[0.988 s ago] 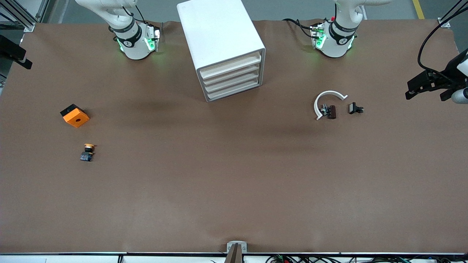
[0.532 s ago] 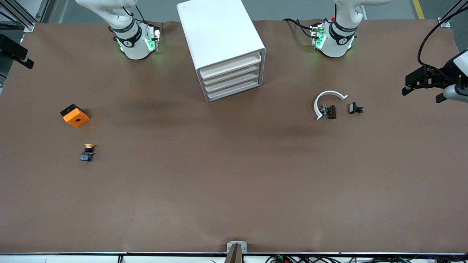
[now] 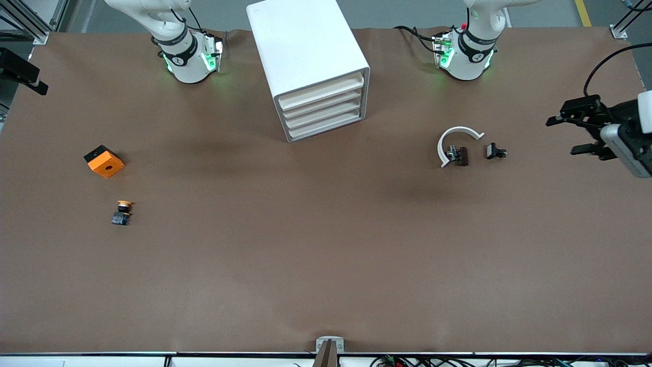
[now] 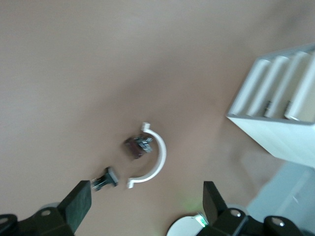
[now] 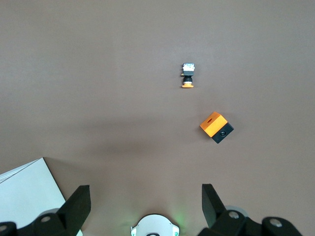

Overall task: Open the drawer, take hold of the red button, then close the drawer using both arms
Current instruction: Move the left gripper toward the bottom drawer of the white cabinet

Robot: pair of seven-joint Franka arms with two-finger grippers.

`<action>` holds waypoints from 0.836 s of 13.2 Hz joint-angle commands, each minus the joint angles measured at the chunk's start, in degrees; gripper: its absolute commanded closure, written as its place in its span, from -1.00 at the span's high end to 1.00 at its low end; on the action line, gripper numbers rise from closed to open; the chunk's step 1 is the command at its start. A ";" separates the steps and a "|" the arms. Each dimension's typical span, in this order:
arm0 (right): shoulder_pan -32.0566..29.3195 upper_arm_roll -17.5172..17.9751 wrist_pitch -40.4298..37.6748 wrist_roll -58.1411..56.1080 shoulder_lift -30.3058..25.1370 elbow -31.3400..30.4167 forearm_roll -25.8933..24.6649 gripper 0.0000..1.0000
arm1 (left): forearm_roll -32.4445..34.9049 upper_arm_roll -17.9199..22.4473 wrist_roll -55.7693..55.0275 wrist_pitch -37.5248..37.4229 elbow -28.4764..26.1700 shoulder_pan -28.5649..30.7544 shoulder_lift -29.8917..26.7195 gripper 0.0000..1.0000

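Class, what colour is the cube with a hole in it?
Orange cube with a black base; clearest in the front view.

Even overhead light, soft shadows on the table (image 3: 326, 265); left wrist view blurred

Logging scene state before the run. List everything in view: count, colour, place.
Tall white plastic box cabinet: 1, between the arm bases; four cream-fronted drawers, all shut.
Orange cube with a hole: 1, right arm's end.
Yellow-orange-capped pushbutton: 1, nearer the front camera than the cube.
White curved plastic clip: 1, left arm's end.
Small dark brown part: 1, inside the clip's arc.
Small black part: 1, beside the clip.
Brown table: 1.
Left end effector: open, above the table's left-arm end.
Right end effector: open, raised.
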 commanded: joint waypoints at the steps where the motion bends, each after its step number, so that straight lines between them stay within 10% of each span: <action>1: 0.92 -0.14 0.90 0.96 -1.44 -1.33 -0.32 1.00 | -5.24 -0.33 2.16 -2.46 -1.43 -0.57 3.60 1.00; 11: 1.09 -0.23 0.99 0.17 -1.44 -1.33 -0.58 1.00 | -17.99 -10.53 4.89 0.26 -3.73 -1.89 19.59 1.00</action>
